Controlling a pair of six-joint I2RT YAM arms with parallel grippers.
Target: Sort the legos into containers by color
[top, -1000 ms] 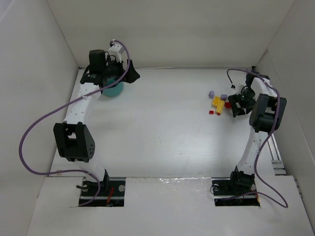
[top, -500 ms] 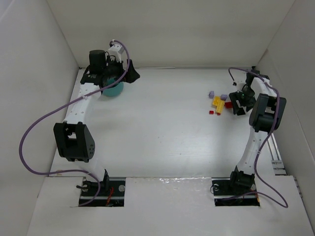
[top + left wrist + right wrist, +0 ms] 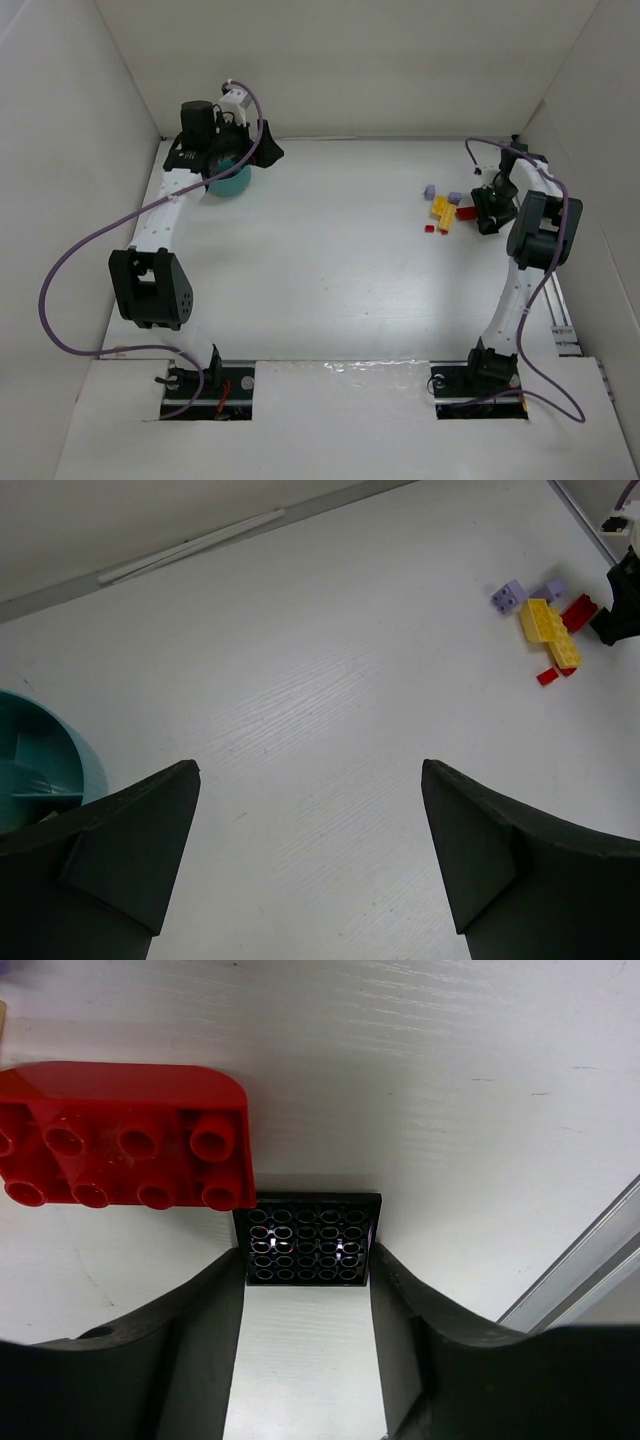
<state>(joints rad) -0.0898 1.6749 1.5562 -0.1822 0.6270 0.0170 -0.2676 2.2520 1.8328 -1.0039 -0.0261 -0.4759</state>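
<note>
Table (image 3: 330, 250), white, walled on three sides. Bowl (image 3: 60, 742), round, teal, divided inside; stands at the far left corner, mostly hidden under the left arm in the overhead view; no piece can be made out in the part that shows. Left gripper (image 3: 310, 780): hangs just beside and above the bowl, jaws spread wide, nothing between them. Legos (image 3: 443, 210): loose cluster on the far right of the table, well apart from the bowl. It comprises two yellow bricks (image 3: 548, 632) lying touching, two pale purple bricks (image 3: 509, 596) just beyond them, one red brick (image 3: 125, 1135) with a rounded corner, studs up, at the cluster's right edge, and two small red pieces (image 3: 547, 676) on the near side. Black plate (image 3: 307, 1245): flat, square, studded, lying on the table with one corner just beside the red brick. Right gripper (image 3: 307, 1260): low at the table on the cluster's right side, jaws drawn in on the black plate, one fingertip (image 3: 225, 1290) against each of its sides.
</note>
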